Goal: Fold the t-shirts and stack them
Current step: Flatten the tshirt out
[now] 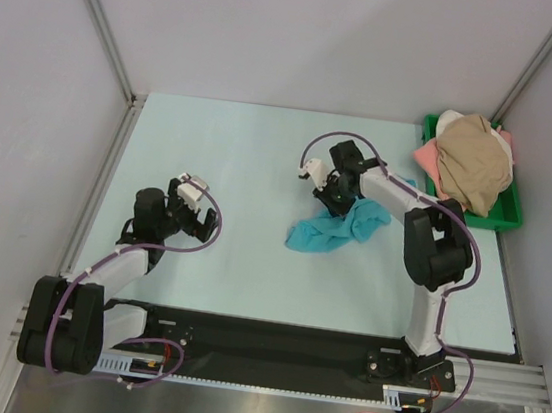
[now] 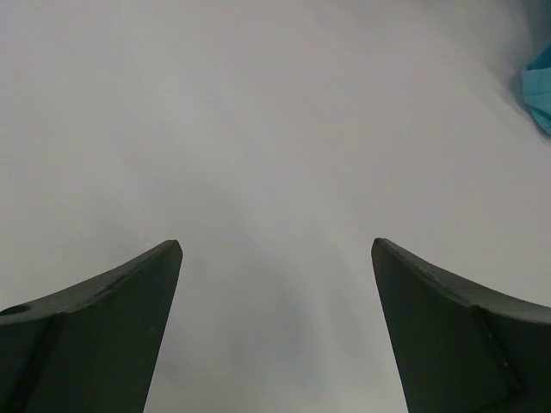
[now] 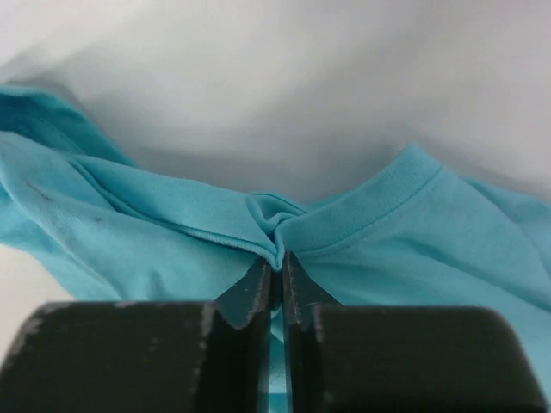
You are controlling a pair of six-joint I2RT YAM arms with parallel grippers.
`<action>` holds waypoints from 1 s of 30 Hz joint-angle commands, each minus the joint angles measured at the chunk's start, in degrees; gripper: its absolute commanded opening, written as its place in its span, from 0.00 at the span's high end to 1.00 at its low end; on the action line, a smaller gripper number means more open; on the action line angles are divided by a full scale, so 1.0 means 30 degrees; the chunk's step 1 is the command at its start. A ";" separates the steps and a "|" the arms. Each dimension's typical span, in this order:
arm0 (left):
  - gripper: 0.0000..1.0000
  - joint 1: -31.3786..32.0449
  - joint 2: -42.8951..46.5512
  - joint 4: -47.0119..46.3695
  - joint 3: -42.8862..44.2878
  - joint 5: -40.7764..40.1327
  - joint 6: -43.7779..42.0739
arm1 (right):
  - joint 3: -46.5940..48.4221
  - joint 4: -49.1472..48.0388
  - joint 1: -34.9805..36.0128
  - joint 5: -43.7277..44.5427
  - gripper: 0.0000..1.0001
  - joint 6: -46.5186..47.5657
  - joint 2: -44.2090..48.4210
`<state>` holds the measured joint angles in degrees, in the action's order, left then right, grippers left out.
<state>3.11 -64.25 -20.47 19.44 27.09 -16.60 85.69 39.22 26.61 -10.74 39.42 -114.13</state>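
Barely begun: my right claw (image 3: 277, 274) clamps the crumpled teal t-shirt (image 1: 332, 230), left claw (image 2: 275, 254) gapes empty, other t-shirts (image 1: 473, 162) sit heaped in the tray (image 1: 508, 217), nothing folded or stacked

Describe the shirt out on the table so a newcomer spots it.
On the pale table, look right of centre, at the right gripper. The teal t-shirt lies crumpled there, pinched by it; the other shirts, tan, pink and white, are heaped in the green tray.
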 commanded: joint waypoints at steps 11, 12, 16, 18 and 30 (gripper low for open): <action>0.02 -0.0306 -0.0059 -0.0647 0.0199 -0.0183 -0.0180 | 0.2199 -0.3490 0.1119 0.2115 1.00 0.1097 0.6278; 0.02 -0.0335 -0.0087 -0.0706 0.0170 -0.0212 -0.0266 | 0.2198 -0.3813 0.1178 0.2145 1.00 0.1331 0.7270; 0.02 -0.0335 0.0438 -0.0561 0.0316 -0.0416 -0.0326 | 0.2374 -0.5277 0.1266 0.1912 1.00 0.1274 0.9503; 0.02 -0.0335 0.1050 -0.0181 0.0491 -0.0418 -0.0356 | 0.2665 -0.5573 0.1529 0.1940 1.00 0.1332 1.0496; 0.03 -0.0306 0.4394 0.2250 0.1165 0.1600 -0.0646 | 0.3872 -0.7477 0.0626 0.5072 1.00 0.0222 1.0242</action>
<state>2.70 -52.16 -16.19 20.51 27.27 -16.71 98.28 21.32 32.05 -1.26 42.41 -80.71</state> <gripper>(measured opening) 0.974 0.024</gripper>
